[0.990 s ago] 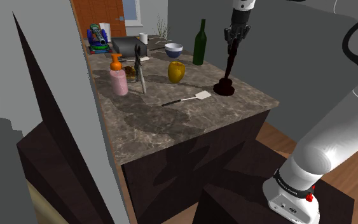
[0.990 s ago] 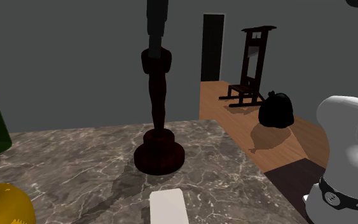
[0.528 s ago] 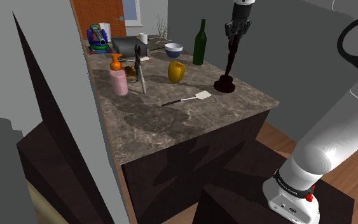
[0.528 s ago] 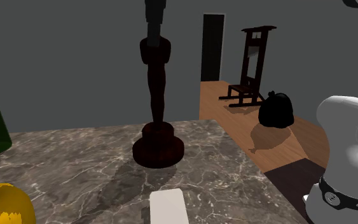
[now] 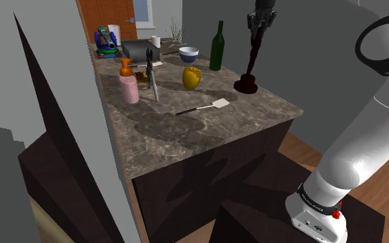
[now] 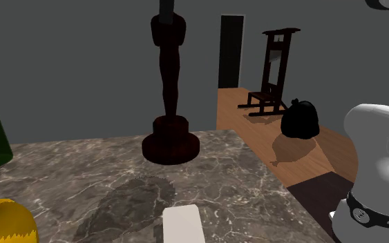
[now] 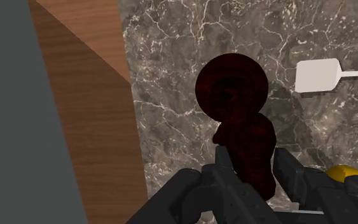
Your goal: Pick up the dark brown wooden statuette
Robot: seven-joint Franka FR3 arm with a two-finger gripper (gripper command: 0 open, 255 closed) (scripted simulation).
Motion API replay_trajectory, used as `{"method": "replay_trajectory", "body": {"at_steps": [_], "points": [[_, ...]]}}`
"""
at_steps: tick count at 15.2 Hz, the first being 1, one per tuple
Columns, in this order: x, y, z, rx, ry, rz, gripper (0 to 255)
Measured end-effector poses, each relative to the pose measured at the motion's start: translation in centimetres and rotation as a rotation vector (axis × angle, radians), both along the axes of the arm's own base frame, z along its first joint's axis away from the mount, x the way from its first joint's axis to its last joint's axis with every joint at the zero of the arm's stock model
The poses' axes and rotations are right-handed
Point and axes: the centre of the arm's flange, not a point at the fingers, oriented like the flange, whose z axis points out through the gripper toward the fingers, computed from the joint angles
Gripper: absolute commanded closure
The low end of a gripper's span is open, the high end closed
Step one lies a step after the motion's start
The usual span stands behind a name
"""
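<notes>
Statuette (image 5: 249, 67), dark brown, hangs at the upper right of the shoulder view, its round base seemingly just clear of the marble countertop (image 5: 186, 131). The gripper (image 5: 258, 29) pinches its top between both jaws. Grasp looks done and lift begun; only raising it higher remains.

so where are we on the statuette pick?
Done: the jaws are shut on the upper end of the dark statuette, seen in the wrist view. In hand: its base hangs clear of the marble countertop, its shadow lying apart beneath. Left: little, perhaps some more height for a safe margin.
</notes>
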Motion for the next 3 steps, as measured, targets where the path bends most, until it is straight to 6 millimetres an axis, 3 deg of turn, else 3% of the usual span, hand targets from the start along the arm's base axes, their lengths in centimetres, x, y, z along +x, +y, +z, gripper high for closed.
{"method": "replay_trajectory", "body": {"at_steps": [3], "points": [[0.06,-0.06,1.45,0.0,0.0,0.0,255]]}}
